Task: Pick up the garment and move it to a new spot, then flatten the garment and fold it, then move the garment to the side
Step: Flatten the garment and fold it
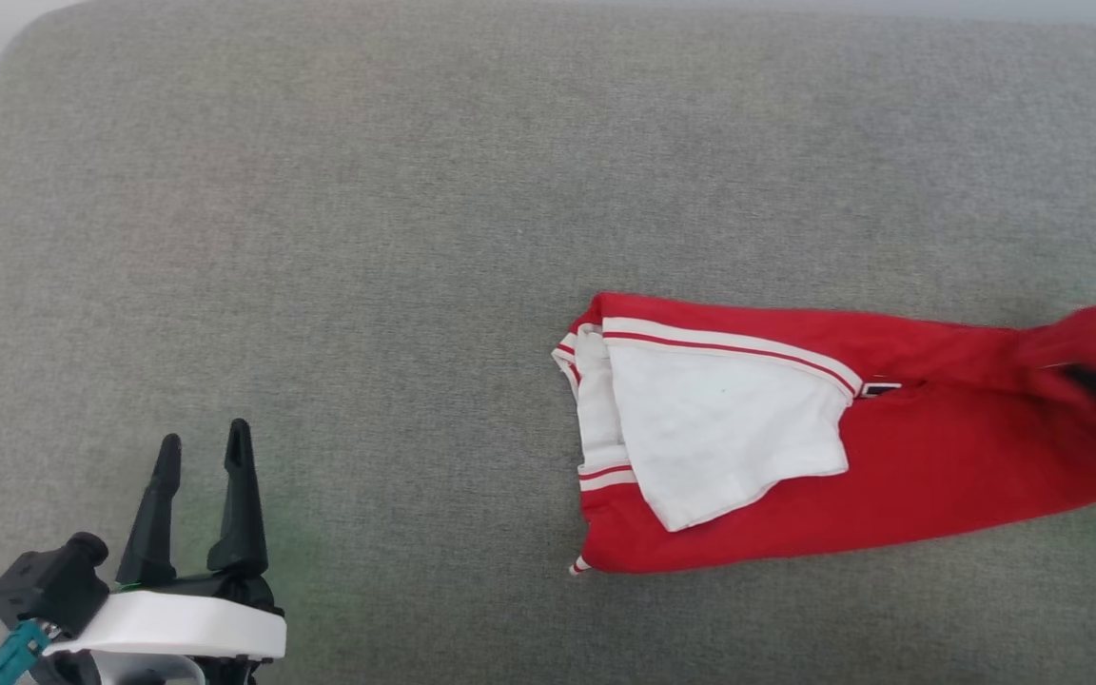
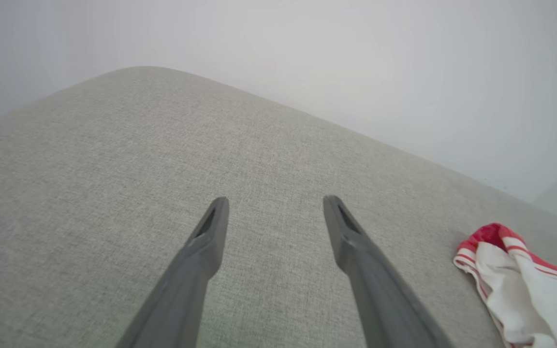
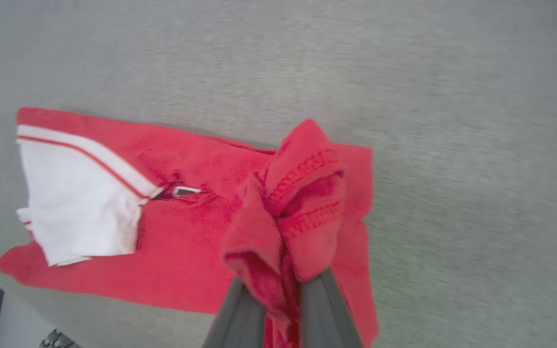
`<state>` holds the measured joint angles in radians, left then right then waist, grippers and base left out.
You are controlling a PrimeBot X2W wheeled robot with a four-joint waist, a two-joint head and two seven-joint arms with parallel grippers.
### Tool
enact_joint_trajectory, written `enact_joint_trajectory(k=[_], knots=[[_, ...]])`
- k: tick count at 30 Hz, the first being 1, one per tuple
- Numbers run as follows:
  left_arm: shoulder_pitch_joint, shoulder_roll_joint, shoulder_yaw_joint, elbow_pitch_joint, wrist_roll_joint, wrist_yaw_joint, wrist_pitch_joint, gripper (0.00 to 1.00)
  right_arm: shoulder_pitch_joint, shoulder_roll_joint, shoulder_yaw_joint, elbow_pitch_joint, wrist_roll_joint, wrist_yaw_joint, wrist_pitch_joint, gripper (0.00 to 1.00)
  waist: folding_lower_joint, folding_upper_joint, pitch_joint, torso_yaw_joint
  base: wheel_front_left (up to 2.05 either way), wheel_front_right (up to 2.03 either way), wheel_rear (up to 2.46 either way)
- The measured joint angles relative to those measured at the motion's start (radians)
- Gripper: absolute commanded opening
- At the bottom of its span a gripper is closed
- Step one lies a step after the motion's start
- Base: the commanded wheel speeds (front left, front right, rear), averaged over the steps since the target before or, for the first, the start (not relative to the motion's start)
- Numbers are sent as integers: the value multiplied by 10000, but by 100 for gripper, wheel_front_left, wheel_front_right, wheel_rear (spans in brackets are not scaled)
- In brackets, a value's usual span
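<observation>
Right gripper (image 3: 285, 285) clenched on the hem of the bright red soft-fabric T-shirt (image 1: 890, 476) with white sleeves.
The T-shirt lay right of centre on the grey woven-fabric surface (image 1: 320, 238), seemingly narrowed lengthwise, its blurred hem end lifted. The left gripper (image 1: 204, 457) stood spread and empty, well apart. Likely left: the last fold and moving it aside.

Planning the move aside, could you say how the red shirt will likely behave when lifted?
Probably floppy: the garment bunches in the shut right gripper while the rest lies flat. Its loose white sleeve may flop open.
</observation>
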<state>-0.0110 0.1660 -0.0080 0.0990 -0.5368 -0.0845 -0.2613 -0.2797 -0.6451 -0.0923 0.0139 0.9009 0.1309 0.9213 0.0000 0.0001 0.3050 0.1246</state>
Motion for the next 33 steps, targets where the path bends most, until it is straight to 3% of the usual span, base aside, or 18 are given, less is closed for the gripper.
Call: enact_joint_trajectory(k=[5,9,14,21,22,23,24,33], knots=[[-10,-280,56,123,322,-211,-2,100,267,669,1087,-1661,217,0,150,0,0,0,-40,192,0,0,0],[-100,-451,-128,274,426,-305,0,100,244,1166,1904,-2228,52,0,263,0,0,0,-64,485,0,0,0],[-267,-612,-311,433,441,-387,0,100,-112,1785,2844,-2211,-221,0,299,0,0,0,-79,937,0,0,0],[-449,-734,-443,583,382,-420,-2,100,-836,2483,3965,-1235,-880,-2,-134,2,0,0,-86,1561,0,0,0],[-447,-742,-428,596,368,-420,-2,100,-953,2568,4013,-1097,-940,0,-261,34,0,0,-94,1590,0,0,0],[-447,-744,-431,606,359,-422,-2,100,-1058,2581,4111,-1014,-1034,-2,-345,93,1,0,-107,1606,0,0,0],[-447,-759,-447,617,355,-424,-2,100,-1107,2581,4190,-984,-1020,0,-349,100,0,0,-126,1616,0,0,0],[-275,-637,-209,541,58,-430,-2,100,-1235,2309,3517,-1546,-464,0,-564,100,0,0,-348,1152,0,0,0]])
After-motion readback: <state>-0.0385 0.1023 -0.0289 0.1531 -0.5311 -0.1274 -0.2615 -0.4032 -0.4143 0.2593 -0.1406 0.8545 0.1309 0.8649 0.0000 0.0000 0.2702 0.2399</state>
